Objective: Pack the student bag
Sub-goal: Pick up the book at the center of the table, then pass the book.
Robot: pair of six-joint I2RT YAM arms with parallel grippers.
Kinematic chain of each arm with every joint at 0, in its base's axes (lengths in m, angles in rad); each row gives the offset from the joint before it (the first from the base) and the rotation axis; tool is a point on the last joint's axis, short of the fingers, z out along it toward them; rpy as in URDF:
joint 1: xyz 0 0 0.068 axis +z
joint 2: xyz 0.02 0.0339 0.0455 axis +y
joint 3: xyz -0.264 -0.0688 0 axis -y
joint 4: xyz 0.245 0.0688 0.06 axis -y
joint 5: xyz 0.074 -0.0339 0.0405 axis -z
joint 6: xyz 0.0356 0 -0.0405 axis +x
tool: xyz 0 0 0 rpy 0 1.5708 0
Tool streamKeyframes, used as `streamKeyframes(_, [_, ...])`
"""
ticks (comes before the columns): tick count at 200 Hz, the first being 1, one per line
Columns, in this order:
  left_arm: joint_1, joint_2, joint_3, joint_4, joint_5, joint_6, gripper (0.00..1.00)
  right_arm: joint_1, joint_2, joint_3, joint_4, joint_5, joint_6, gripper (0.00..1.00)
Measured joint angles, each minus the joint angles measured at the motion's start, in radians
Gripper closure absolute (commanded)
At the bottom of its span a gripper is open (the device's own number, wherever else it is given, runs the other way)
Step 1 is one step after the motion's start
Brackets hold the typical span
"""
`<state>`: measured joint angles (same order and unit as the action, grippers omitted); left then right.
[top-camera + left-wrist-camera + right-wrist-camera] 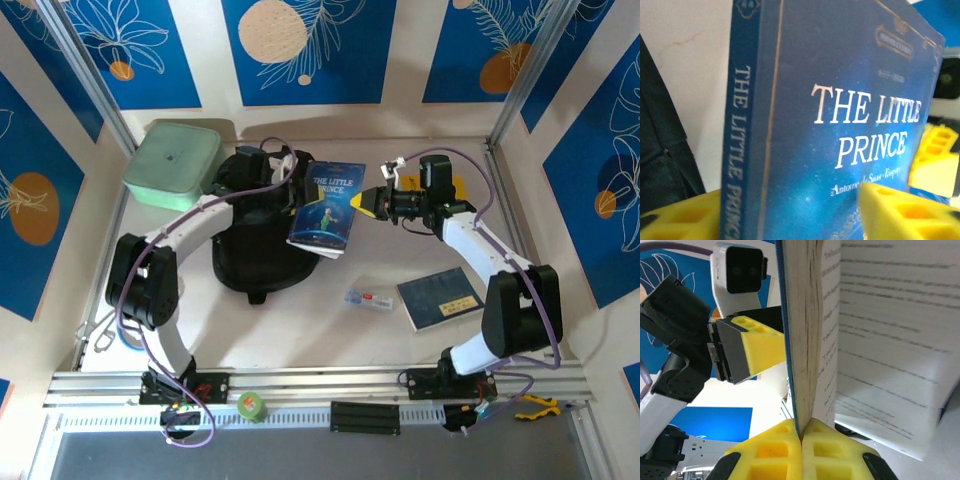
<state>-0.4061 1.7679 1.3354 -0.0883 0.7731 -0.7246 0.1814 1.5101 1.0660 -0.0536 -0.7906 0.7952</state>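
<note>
Blue is the cover of the book (327, 208), "The Little Prince", which hangs above the table (300, 335) between our two arms. Our right tool (801, 439) is clenched on the edge of the front cover, and the pages hang open beside it. Our left tool (790, 217) has one yellow finger on each side of the book near the spine. It does not grip yet but only stands around it.

The student bag (262, 250) lies on the table just left of the book, under our left arm and beside the mint-green box (172, 162). We judge that the step in hand is to bring the book to the bag. The next move calls for a firm hold by the left tool before the right one lets go. We cannot see whether the bag's mouth is open.
</note>
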Motion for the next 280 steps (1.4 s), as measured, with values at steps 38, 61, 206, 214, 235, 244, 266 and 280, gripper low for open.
streamKeyframes(38, [0.013,-0.018,-0.005,0.035,0.012,-0.029,0.86,-0.004,0.034,0.037,-0.053,0.032,-0.022,0.99])
streamKeyframes(61, [0.013,-0.044,-0.005,0.034,-0.004,-0.016,1.00,-0.007,0.055,0.051,-0.092,0.066,-0.029,0.66])
streamKeyframes(206, [0.024,-0.179,-0.192,0.259,-0.572,-0.387,1.00,0.187,0.115,-0.231,0.666,0.284,0.684,0.01])
streamKeyframes(214, [0.024,-0.188,-0.211,0.274,-0.608,-0.420,1.00,0.202,0.139,-0.231,0.711,0.306,0.732,0.01])
streamKeyframes(235, [0.023,-0.215,-0.255,0.298,-0.690,-0.481,1.00,0.241,0.217,-0.231,0.839,0.365,0.862,0.01])
streamKeyframes(244, [0.021,-0.229,-0.274,0.310,-0.723,-0.502,1.00,0.260,0.257,-0.230,0.898,0.393,0.916,0.01])
streamKeyframes(266, [0.015,-0.249,-0.301,0.341,-0.780,-0.536,1.00,0.307,0.349,-0.221,1.004,0.446,1.027,0.00])
streamKeyframes(280, [0.014,-0.256,-0.312,0.359,-0.805,-0.553,1.00,0.330,0.388,-0.202,1.041,0.475,1.073,0.00])
